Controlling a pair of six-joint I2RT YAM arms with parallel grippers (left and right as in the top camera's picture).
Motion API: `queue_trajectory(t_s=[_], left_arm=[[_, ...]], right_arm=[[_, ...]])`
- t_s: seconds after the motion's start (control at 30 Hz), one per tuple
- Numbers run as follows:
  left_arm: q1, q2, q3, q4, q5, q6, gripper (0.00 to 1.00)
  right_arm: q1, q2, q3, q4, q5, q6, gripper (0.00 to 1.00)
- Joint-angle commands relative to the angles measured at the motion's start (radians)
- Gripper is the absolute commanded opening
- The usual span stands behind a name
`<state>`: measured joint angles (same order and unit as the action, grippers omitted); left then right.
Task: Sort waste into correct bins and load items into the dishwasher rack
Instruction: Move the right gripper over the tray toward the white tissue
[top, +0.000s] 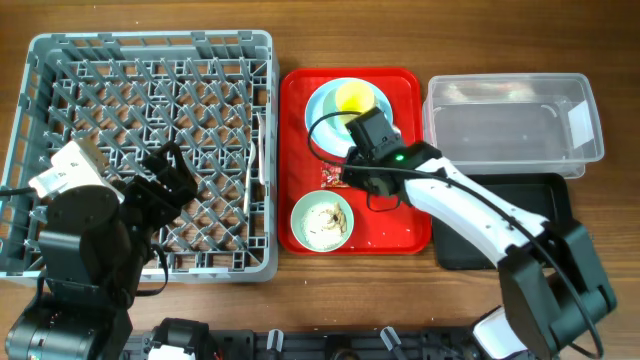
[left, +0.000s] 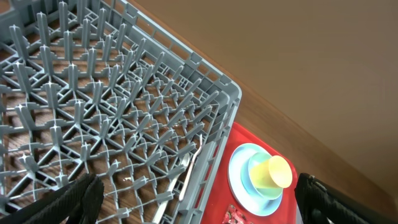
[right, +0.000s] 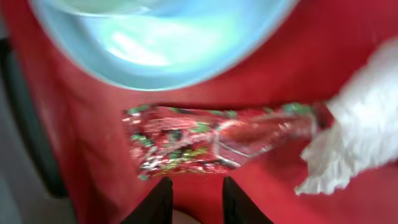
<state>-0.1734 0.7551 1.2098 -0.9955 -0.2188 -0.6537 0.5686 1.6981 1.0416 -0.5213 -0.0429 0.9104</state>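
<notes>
A red crinkled wrapper (right: 205, 140) lies on the red serving tray (right: 81, 155), just past my right gripper (right: 196, 200). That gripper's fingers stand a little apart with only tray between them. A white tissue (right: 360, 124) lies to the wrapper's right. The blue plate (top: 330, 105) carries the yellow cup (top: 355, 97). The green bowl (top: 322, 220) holds whitish scraps. My right gripper (top: 350, 180) hovers beside the wrapper (top: 331, 177). My left gripper (top: 168, 178) hangs wide open over the grey rack (top: 60, 60), where a white utensil (top: 255, 160) lies.
The clear tub (top: 510, 125) stands at the back right. In front of it, partly under my right arm, lies the black tray (top: 545, 200). The red serving tray (top: 400, 225) sits between the rack and these bins.
</notes>
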Motion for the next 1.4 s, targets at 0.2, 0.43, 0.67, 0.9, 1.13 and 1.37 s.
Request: queue_trajectory(t_s=[0.2,0.43,0.67,0.9,1.13,1.37], left_arm=[[0.007,-0.002,0.008,0.002,-0.006,-0.013,1.0],[0.007,-0.002,0.008,0.002,-0.006,-0.013,1.0],[0.007,-0.002,0.008,0.002,-0.006,-0.013,1.0],[0.007,-0.002,0.008,0.002,-0.006,-0.013,1.0],[0.007,-0.002,0.008,0.002,-0.006,-0.013,1.0],[0.007,-0.002,0.008,0.002,-0.006,-0.013,1.0]], right_arm=[[0.015,0.05,-0.104,0.106,0.029,0.324,0.29],[0.018,0.138,-0.105,0.196,0.024,0.343,0.32],[0.017,0.148,-0.104,0.191,0.009,0.346,0.04],[0.017,-0.086,-0.104,0.12,0.045,0.227,0.04],[0.016,-0.229,-0.104,0.024,0.216,-0.099,0.4],[-0.029,-0.162,-0.105,-0.056,0.34,-0.48,0.7]])
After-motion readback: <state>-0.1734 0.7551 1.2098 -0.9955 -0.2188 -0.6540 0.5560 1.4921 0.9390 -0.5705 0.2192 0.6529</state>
